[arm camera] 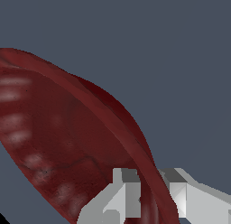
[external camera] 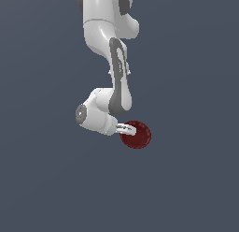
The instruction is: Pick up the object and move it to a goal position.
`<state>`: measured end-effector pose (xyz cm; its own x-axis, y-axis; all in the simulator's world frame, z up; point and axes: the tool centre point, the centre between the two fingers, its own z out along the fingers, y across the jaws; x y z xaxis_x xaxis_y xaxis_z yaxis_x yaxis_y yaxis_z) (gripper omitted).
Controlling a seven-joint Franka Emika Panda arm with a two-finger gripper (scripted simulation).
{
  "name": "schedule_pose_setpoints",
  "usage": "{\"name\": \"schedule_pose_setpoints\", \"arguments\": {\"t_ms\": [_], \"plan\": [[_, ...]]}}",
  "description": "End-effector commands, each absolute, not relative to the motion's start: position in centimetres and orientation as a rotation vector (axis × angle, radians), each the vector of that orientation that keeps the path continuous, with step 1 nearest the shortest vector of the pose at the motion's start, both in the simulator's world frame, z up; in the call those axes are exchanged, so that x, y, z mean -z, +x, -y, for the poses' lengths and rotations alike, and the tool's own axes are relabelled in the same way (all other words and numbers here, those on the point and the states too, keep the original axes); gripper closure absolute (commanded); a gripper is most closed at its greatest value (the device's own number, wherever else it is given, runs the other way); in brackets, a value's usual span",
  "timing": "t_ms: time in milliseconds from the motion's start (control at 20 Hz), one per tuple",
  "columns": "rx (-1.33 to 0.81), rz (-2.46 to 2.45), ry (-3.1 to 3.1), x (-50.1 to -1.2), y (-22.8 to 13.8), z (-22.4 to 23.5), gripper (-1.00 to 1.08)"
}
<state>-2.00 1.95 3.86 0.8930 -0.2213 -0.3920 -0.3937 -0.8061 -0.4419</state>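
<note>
Dark red bowl (arm camera: 67,142) sat between the 2 fingers (arm camera: 122,196) of the end effector (arm camera: 151,196), which pinched its thin rim. Advice: keep grip firm, move slowly to prevent slipping.

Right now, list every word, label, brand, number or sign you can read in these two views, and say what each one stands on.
None: no readable text in either view.
The dark red bowl carries only glossy highlights, no print.
The gripper, its fingers either side of the bowl's rim, is plain grey-white.
The white arm shows no logo or number.
</note>
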Motion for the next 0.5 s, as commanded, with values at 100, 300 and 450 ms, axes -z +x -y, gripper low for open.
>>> {"name": "schedule_pose_setpoints", "arguments": {"t_ms": [100,300,450], "plan": [[-0.436,-0.444,-2.531,-5.6,-2.1,-1.4,1.08],[-0.437,-0.445,-2.531,-8.2,-2.4,-0.7,1.08],[-0.437,-0.445,-2.531,-10.9,-2.7,0.0,1.08]]}}
